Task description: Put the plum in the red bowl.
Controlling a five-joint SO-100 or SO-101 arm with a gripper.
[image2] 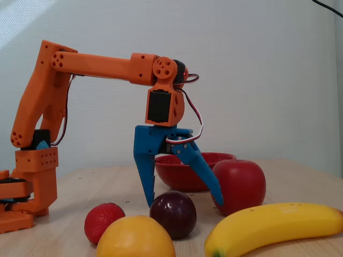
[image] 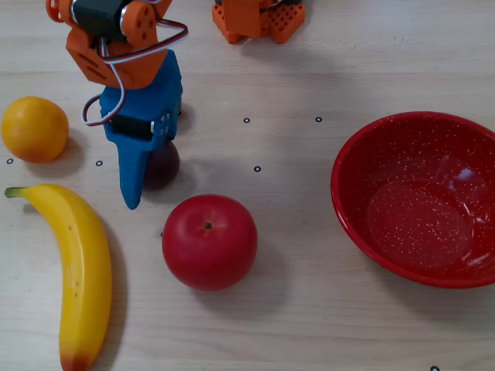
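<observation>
Gripper (image2: 184, 203): blue, two fingers spread wide apart, pointing down at the bench and holding nothing; in the side fixed view the tips straddle the space just above and behind the plum, with no contact that can be made out
Gripper from above (image: 143, 174): only one blue finger shows clearly, lying just left of the plum and covering part of it
Plum (image2: 173, 213): dark purple, glossy, resting on the bench between the gripper fingers as the side fixed view shows it; in the top fixed view (image: 164, 165) it peeks out beside the blue finger, up and left of the apple
Red bowl (image: 367, 166): large, speckled with white, nothing in it, at the right edge of the top fixed view, well apart from the plum; in the side fixed view (image2: 174, 174) it sits behind the gripper
Apple (image: 209, 241): bright red, between plum and bowl, near the plum
Banana (image: 80, 280): yellow, lying lower left in the top fixed view
Orange (image: 34, 129): upper left, left of the gripper
Strawberry (image2: 104, 221): seen in the side fixed view, left of the plum
Arm (image2: 102, 65): orange, reaching out level from its base
Bench (image: 309, 325): pale wood with small dark marks
</observation>
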